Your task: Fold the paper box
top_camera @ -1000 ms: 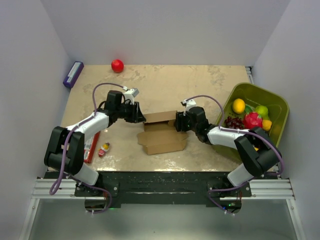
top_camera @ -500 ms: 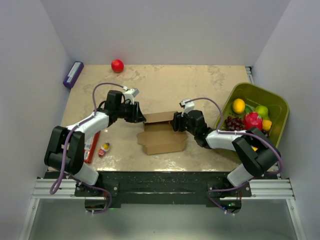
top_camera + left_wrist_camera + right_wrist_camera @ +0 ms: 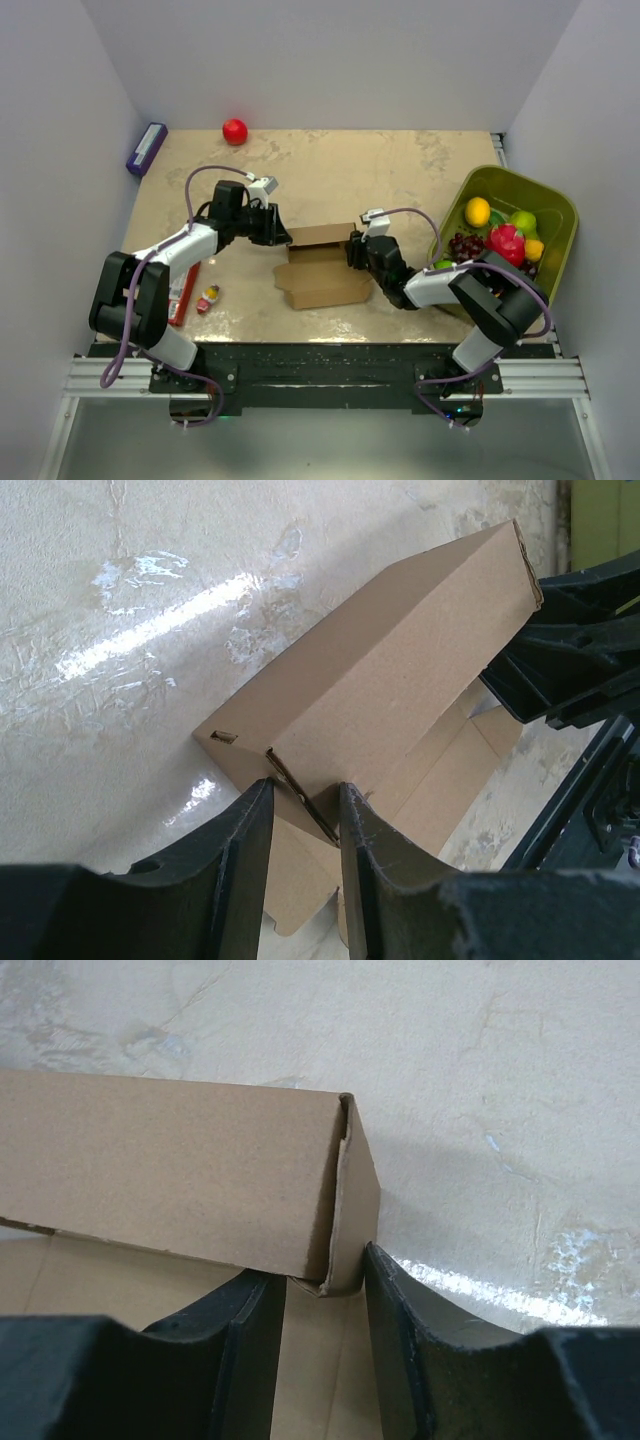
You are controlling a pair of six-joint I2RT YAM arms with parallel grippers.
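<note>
The paper box point(image 3: 322, 268) is plain brown cardboard in the middle of the table, with its base flat and its back wall point(image 3: 320, 236) folded up. My left gripper point(image 3: 284, 237) holds the wall's left end. In the left wrist view the box's corner edge point(image 3: 300, 790) sits pinched between my left gripper's point(image 3: 303, 798) jaws. My right gripper point(image 3: 353, 250) is at the wall's right end. In the right wrist view the end flap point(image 3: 358, 1210) stands between my right gripper's point(image 3: 322, 1282) jaws. The right finger point(image 3: 395, 1300) touches the flap and the left finger point(image 3: 255, 1310) meets the wall's lower edge.
A green bin point(image 3: 520, 178) of fruit stands at the right edge, close to the right arm. A red ball point(image 3: 234, 131) lies at the back, and a purple box point(image 3: 146, 148) leans at the back left. A red flat pack point(image 3: 183, 293) and a small bottle point(image 3: 209, 297) lie front left.
My right gripper has turned a little at the box's right end, and its jaws have narrowed onto the end flap. The left gripper and the box have stayed put.
</note>
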